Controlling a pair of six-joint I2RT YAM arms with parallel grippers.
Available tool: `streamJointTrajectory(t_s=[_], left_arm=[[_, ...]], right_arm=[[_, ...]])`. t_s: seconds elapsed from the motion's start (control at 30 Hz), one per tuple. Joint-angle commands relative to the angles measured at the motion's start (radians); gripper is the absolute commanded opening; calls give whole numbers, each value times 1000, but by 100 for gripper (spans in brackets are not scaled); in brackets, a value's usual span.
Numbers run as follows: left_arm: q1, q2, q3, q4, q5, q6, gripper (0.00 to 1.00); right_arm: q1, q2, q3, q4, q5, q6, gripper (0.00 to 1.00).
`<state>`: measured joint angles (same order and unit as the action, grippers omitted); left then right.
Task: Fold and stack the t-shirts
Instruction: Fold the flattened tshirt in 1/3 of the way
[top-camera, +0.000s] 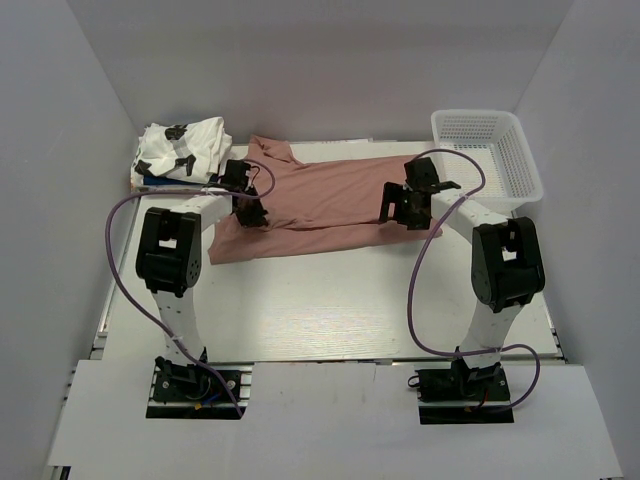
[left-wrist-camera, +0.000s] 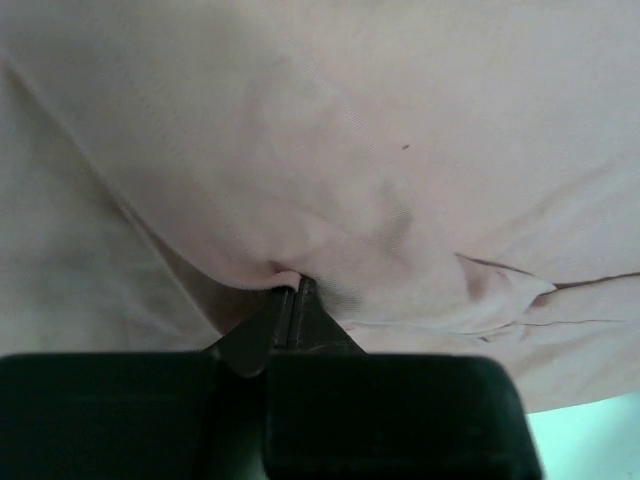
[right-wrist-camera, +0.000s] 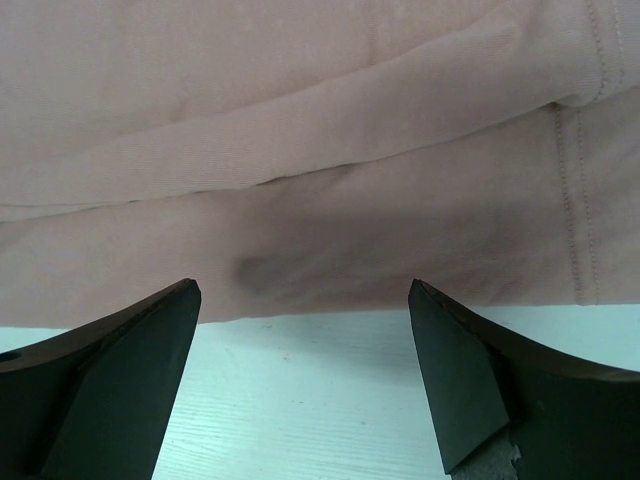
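Observation:
A large dusty-pink t-shirt (top-camera: 325, 195) lies spread across the middle of the table. My left gripper (top-camera: 248, 213) sits at its left side, shut on a pinch of the pink cloth (left-wrist-camera: 285, 270). My right gripper (top-camera: 400, 210) hovers at the shirt's right end, open, its fingertips (right-wrist-camera: 180, 300) just inside the pink hem (right-wrist-camera: 330, 250), over the cloth. A folded white t-shirt with black print (top-camera: 182, 148) lies at the back left, on top of something blue (top-camera: 150, 183) that barely shows.
A white plastic mesh basket (top-camera: 487, 155) stands at the back right corner. White walls close in the table on three sides. Purple cables loop from both arms over the table (top-camera: 330, 300).

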<state>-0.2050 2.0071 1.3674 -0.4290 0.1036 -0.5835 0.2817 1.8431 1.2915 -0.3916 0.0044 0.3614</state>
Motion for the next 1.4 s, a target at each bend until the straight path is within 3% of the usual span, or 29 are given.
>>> streamJointTrajectory(t_s=[0.0,0.23,0.4,0.43,0.47,0.5,0.57,0.77,0.87,0.97,1.03,1.1,1.2,1.37], left_arm=[[-4,-41,45,64,22,59,0],[-4,76,237,24,77,197,0],[-4,214,500,-66,90,244,0],[-4,234,534,-79,90,244,7],[-4,254,565,-103,90,260,45],[-4,289,594,-114,90,269,63],[-4,302,653,-123,81,269,67],[-4,271,636,104,149,307,63],[-4,280,703,-8,148,298,68],[-4,164,555,-50,62,289,83],[-4,9,321,34,4,275,100],[-4,-83,123,96,-11,239,100],[-4,-159,-6,174,54,225,100],[-4,-64,48,133,105,225,100]], right_arm=[[-4,-13,-21,13,28,-1,90],[-4,-35,-32,-9,68,-25,90],[-6,-19,-3,-29,89,-35,90],[-7,-12,6,-32,98,-35,90],[-7,-8,15,-33,104,-38,90],[-4,-7,17,-35,108,-41,90],[-6,-1,37,-39,108,-48,90],[1,-1,68,-24,83,-62,90],[4,-13,66,-32,83,-67,90],[7,-38,28,-15,92,-65,90],[2,-51,3,-6,86,-65,90],[8,-56,-1,-9,74,-68,90],[11,-56,-12,-9,65,-65,90],[13,-51,-11,-3,52,-65,90]])
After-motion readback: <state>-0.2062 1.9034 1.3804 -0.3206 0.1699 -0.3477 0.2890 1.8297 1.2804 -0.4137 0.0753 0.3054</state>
